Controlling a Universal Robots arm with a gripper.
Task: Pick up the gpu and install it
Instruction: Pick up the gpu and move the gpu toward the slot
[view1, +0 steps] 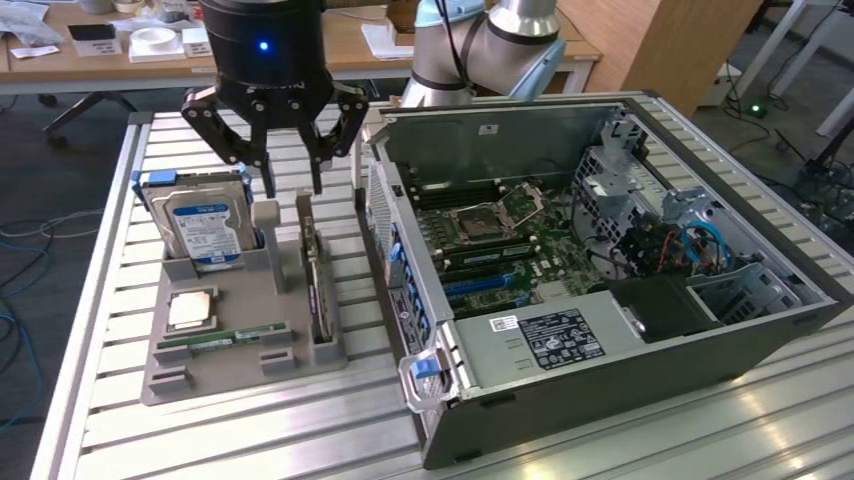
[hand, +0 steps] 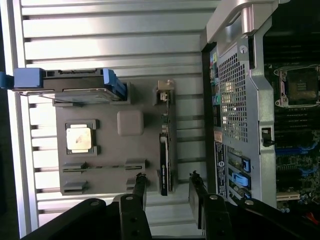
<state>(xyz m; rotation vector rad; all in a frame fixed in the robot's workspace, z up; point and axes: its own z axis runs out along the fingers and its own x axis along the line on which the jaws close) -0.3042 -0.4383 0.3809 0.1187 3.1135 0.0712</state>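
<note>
Hovering in the upper left of the exterior view, the gripper (view1: 294, 188) has its fingers spread wide and grips nothing; the gpu (view1: 314, 285) stands on edge in the grey tray (view1: 214, 375), left of centre in that frame, just below the fingertips; by my judgement the pick has not begun; lifting the card and seating it in the open computer case (view1: 747, 330) are not yet done.

The gpu (view1: 315, 285), a thin dark card with a pale bracket end, is standing on its edge in the gray holder (view1: 214, 375), near the computer case (view1: 601, 385).
</note>
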